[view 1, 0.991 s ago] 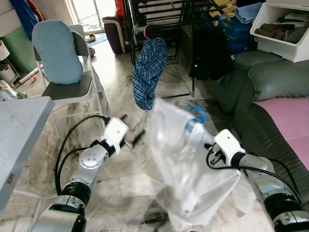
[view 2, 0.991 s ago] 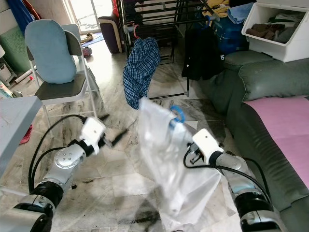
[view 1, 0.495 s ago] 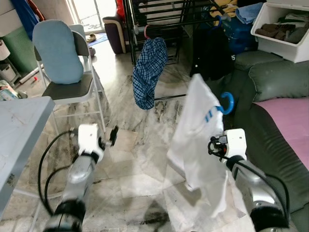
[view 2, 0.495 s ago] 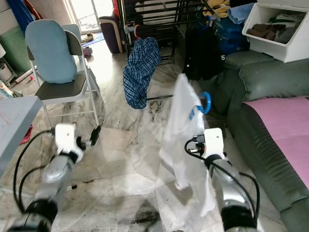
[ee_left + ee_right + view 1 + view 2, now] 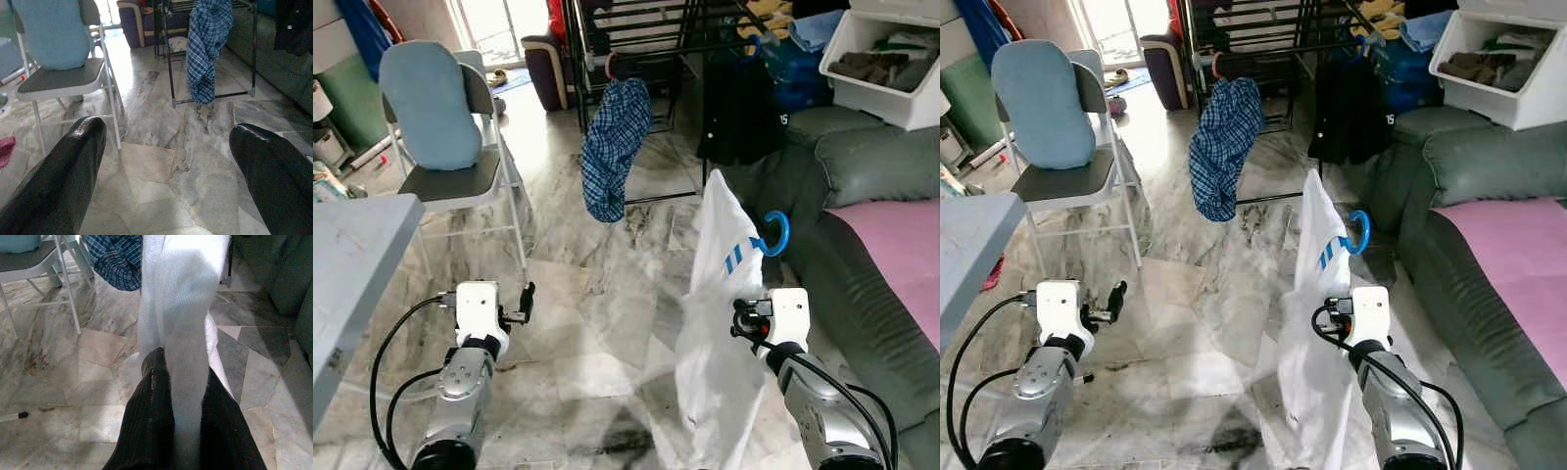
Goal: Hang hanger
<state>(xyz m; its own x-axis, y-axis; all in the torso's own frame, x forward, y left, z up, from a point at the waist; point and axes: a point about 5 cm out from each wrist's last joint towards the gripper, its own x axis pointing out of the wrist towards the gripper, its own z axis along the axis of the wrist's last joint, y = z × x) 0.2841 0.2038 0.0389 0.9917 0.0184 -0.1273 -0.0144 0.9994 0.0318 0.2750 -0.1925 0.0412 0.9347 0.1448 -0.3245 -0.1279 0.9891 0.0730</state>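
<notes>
The right gripper (image 5: 183, 431) was clamped on the white garment (image 5: 720, 323) — its blue hanger (image 5: 773, 233) hook rose just above, short of the drying rack (image 5: 646, 39). The left gripper (image 5: 166, 166) stood wide open, empty.

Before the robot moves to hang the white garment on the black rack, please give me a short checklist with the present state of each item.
1. Right gripper shut on the white garment: ok.
2. Blue hanger hook free above the garment: ok.
3. Left gripper open, holding nothing: ok.
4. Black drying rack within reach: not ok, it stands farther ahead.
5. Free rail spot beside the plaid shirt: cannot tell.
6. Garment hem off the floor: cannot tell.
</notes>
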